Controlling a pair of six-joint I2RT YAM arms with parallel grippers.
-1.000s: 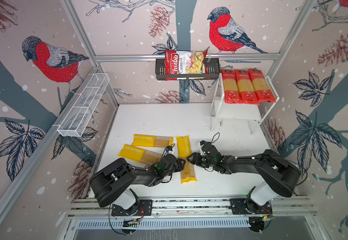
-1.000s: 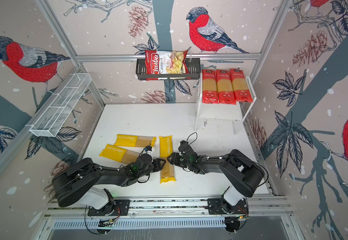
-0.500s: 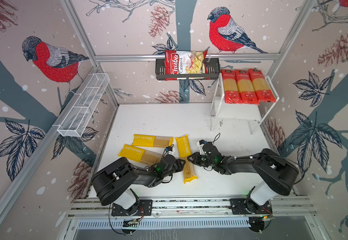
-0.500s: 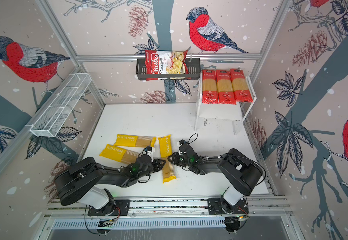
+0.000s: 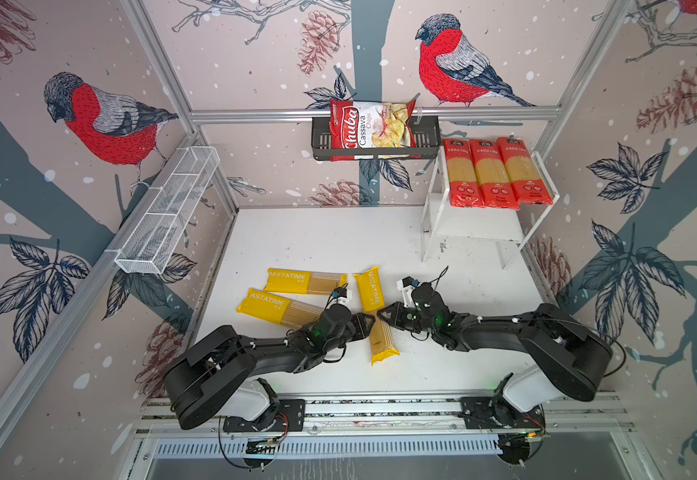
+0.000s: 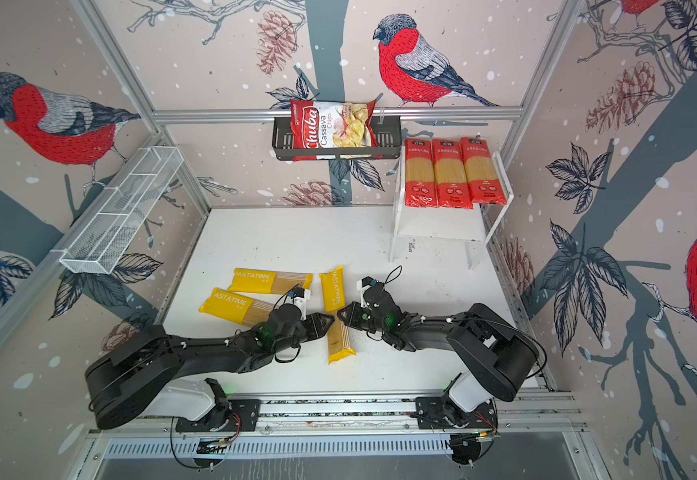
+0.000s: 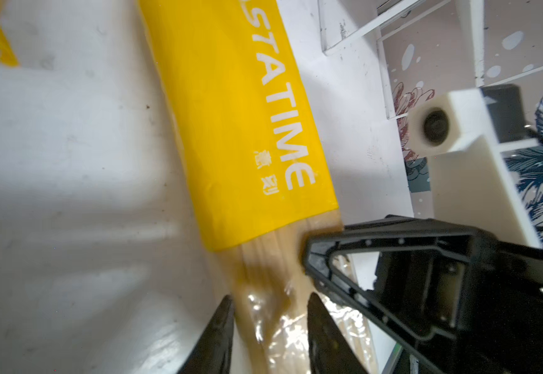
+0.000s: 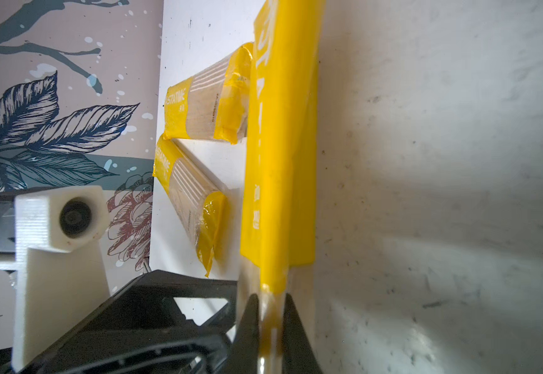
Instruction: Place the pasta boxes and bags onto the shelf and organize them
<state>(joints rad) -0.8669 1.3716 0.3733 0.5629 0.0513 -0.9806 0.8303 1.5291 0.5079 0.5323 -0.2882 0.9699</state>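
A yellow-ended PASTATIME pack (image 5: 370, 291) (image 6: 333, 291) lies lengthwise on the white table. My left gripper (image 5: 369, 322) (image 7: 270, 311) comes at its clear middle from the left, with its fingers partly open astride the pack. From the right, my right gripper (image 5: 382, 317) (image 8: 271, 311) pinches the same pack's edge between nearly closed fingers. Two more yellow packs (image 5: 305, 282) (image 5: 276, 307) lie to the left. Three red-ended packs (image 5: 492, 172) lie side by side on top of the white shelf (image 5: 475, 226) at the back right.
A black wall basket (image 5: 426, 139) holds a Chuba chips bag (image 5: 369, 129) beside the shelf top. A long white wire basket (image 5: 168, 212) hangs on the left wall. The shelf's lower board is bare. Both arms lie low across the table's front.
Both grippers have closed in on the pack's middle from either side. The pack's near end has swung slightly to the right.
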